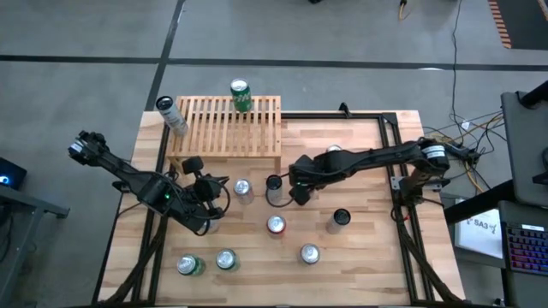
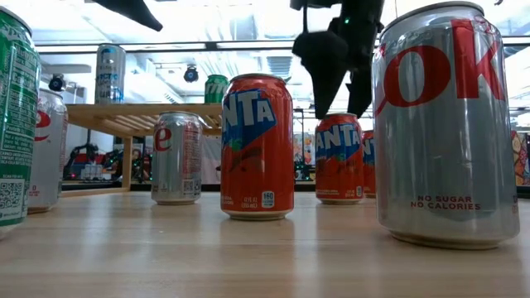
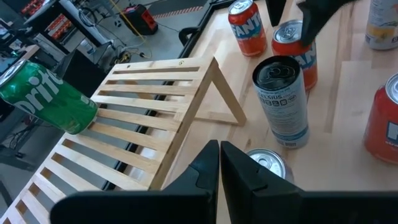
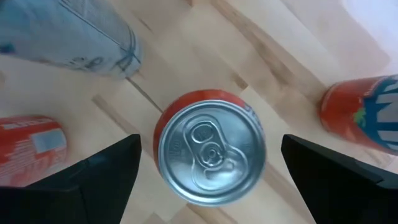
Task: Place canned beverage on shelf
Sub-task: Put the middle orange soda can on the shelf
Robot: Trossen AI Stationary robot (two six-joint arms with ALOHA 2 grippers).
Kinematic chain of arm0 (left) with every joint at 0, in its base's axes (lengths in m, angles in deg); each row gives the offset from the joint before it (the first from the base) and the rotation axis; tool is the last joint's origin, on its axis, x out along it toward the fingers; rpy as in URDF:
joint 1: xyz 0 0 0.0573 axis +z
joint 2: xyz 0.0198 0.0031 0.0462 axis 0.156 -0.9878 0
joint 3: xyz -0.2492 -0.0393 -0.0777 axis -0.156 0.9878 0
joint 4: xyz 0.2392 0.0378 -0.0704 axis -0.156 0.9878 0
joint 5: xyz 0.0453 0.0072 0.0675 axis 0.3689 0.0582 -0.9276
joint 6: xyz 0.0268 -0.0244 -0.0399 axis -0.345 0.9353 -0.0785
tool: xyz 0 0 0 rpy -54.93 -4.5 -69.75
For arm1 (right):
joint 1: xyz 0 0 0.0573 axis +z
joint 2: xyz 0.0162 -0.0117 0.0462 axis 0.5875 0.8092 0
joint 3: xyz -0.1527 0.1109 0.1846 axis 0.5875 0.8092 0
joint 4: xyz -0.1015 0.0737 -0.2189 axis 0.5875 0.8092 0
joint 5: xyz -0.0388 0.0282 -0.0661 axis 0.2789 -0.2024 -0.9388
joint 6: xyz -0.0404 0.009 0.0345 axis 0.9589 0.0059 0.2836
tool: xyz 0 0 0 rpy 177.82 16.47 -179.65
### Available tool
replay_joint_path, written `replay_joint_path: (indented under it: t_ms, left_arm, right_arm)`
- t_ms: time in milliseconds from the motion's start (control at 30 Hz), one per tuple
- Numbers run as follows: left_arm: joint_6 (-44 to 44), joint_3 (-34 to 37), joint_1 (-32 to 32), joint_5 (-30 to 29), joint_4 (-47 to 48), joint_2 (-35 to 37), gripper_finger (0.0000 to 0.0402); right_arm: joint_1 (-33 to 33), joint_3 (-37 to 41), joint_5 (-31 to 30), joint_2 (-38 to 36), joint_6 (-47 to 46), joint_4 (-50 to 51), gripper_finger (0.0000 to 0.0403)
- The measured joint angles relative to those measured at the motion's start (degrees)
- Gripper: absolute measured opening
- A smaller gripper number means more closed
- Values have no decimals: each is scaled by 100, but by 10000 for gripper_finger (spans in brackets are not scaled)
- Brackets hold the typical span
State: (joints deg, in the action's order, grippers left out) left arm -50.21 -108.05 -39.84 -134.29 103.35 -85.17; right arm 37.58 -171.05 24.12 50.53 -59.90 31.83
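— High view first: where are your claws?

— My right claw [image 1: 299, 190] hangs over the middle of the table, fingers spread. The shelf [image 1: 224, 128] lies off to its side, past the black-topped Celsius can [image 1: 274, 182] just beside the claw. On the shelf's slats stands a green can [image 1: 241, 96]. My left claw [image 1: 221, 185] waits near the shelf's front, pressed together.

— And from the low view?

— My right claw's fingers [image 2: 321, 70] hang just above an orange can [image 2: 339, 157]; I cannot tell whether they touch it. The shelf shows far behind, to one side.

— Left wrist view?

— My left claw's fingers [image 3: 219, 171] meet tip to tip, pinching nothing. The shelf is right ahead of them, the green can on its far slats. Beyond the Celsius can, my other claw is dark above the orange can.

— Right wrist view?

— The orange can's silver top sits directly below, midway between my spread fingers [image 4: 102, 177], clear of both
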Motion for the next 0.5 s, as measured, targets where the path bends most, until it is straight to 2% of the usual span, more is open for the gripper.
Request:
replay_joint_path:
  t_ms: [500]
  left_arm:
    - [44,0,-17,-1,0,2,0]
  right_arm:
    - [0,4,-1,540,-52,-58,374]
